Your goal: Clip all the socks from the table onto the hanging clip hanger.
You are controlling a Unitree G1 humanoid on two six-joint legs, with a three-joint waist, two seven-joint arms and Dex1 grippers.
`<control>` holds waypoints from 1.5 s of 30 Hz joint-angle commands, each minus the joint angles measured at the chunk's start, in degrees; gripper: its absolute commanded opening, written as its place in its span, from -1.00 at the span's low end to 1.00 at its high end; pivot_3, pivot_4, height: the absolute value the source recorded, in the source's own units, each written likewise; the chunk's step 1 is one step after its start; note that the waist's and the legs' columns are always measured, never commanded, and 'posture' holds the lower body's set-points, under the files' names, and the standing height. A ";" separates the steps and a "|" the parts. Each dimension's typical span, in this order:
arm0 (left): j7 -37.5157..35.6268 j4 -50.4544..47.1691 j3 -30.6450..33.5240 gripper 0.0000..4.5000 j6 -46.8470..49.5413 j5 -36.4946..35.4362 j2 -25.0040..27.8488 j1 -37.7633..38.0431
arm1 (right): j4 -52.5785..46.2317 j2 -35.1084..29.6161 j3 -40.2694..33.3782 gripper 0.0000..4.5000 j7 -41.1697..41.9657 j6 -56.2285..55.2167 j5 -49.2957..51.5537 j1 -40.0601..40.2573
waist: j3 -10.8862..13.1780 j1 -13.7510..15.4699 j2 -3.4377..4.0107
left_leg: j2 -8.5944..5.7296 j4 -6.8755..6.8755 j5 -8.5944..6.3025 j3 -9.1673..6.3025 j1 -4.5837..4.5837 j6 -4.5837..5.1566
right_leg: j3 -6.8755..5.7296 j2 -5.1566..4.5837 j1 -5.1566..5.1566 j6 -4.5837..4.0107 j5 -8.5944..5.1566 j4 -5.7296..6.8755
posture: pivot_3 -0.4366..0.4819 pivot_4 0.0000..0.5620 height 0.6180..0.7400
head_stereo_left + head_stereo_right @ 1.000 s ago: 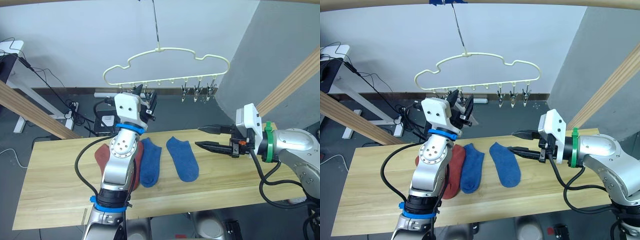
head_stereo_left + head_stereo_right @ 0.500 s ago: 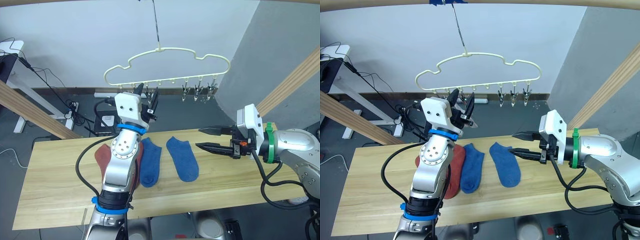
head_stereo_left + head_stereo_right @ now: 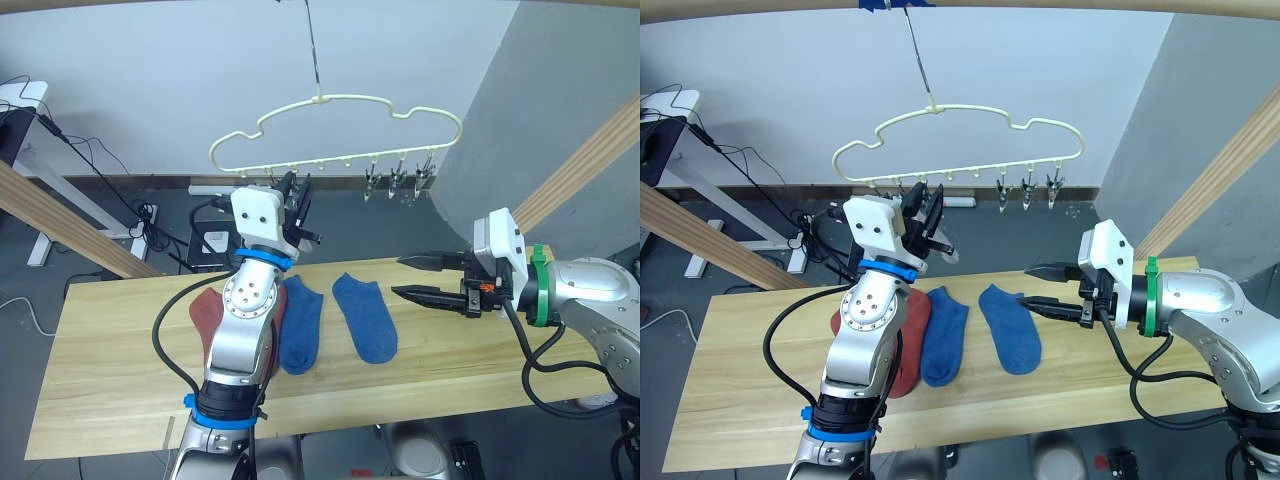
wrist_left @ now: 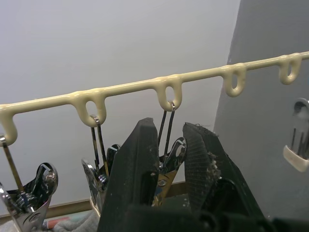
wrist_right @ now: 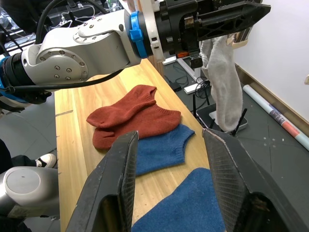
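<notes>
The cream clip hanger (image 3: 330, 100) hangs by its hook above the table (image 3: 110, 370). My left gripper (image 3: 297, 192) is raised to its row of clips, and its fingers (image 4: 140, 169) are closing around one metal clip (image 4: 170, 154). A light grey sock (image 5: 224, 82) hangs just below that gripper. Two blue socks (image 3: 300, 325) (image 3: 365, 318) lie flat mid-table. Rust-red socks (image 5: 135, 118) overlap beside them, partly behind my left arm. My right gripper (image 3: 412, 276) hovers open over the table's right part, just right of the blue socks, holding nothing.
Three bare clips (image 3: 400, 185) hang at the hanger's right end. Slanted wooden posts (image 3: 60, 225) (image 3: 590, 160) flank the table and a round rail (image 3: 1040, 5) runs overhead. Cables and a power box (image 3: 210, 240) lie on the floor behind.
My left gripper's fingers have drawn closer together at the clip, and the hanger has swung slightly to the right. The right arm and the socks on the table have not moved.
</notes>
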 commanded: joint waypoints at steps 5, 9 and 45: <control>-0.55 -2.71 0.84 -0.90 -0.79 -2.20 -0.62 0.51 | -2.47 -0.68 -1.48 -0.02 0.49 -0.27 1.31 1.03 | 0.00 0.01 0.00 | 0.01 0.01 0.00 0.00 0.00 0.00 | 0.00 0.00 0.00 0.00 0.00 0.01 | -0.71 0.16 0.88; -0.89 -2.38 1.77 -1.00 -0.80 -3.84 -0.60 0.47 | -2.60 -0.65 -1.45 -0.02 0.33 -0.36 1.17 1.15 | 0.00 0.01 0.00 | 0.01 0.06 0.00 0.00 0.00 0.00 | 0.00 0.00 0.00 0.00 0.00 0.08 | -0.71 0.16 0.88; -17.84 -7.20 9.25 -1.00 19.07 -28.17 12.05 -5.65 | 34.68 35.13 27.60 0.98 -41.15 -17.80 -49.14 7.06 | -0.02 -0.21 -0.05 | 0.08 0.68 0.00 -0.04 0.03 -0.03 | 0.13 0.16 -0.09 0.04 -0.01 0.71 | -0.65 0.22 0.88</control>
